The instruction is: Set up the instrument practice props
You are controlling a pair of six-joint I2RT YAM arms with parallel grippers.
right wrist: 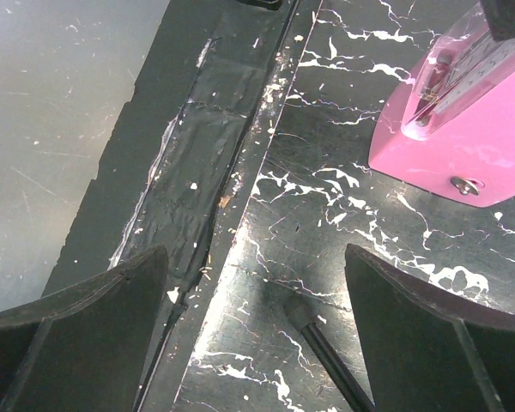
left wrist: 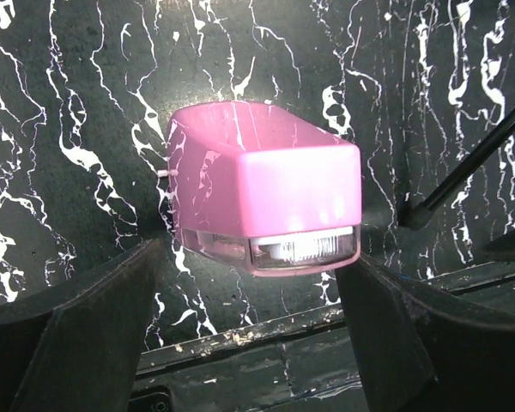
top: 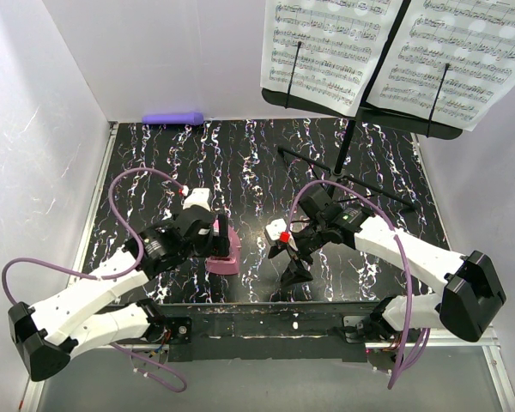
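The black music stand (top: 349, 142) stands at the back right, with two sheet-music pages (top: 326, 51) (top: 463, 51) resting on its desk. The pink metronome (top: 228, 263) sits near the table's front edge, left of centre. My left gripper (top: 213, 243) is down at it. In the left wrist view the metronome (left wrist: 266, 193) lies just ahead of the left gripper (left wrist: 253, 292), whose jaws stand wide, one finger on each side. My right gripper (top: 287, 262) is open and low over the table. A foot of the stand's leg (right wrist: 302, 316) lies beyond its fingers (right wrist: 94, 326), untouched.
A purple cylinder (top: 173, 118) lies against the back wall at the left. The stand's tripod legs (top: 326, 167) spread across the right half of the table. The table's front edge strip (right wrist: 206, 172) runs just beside the right gripper. White walls close in both sides.
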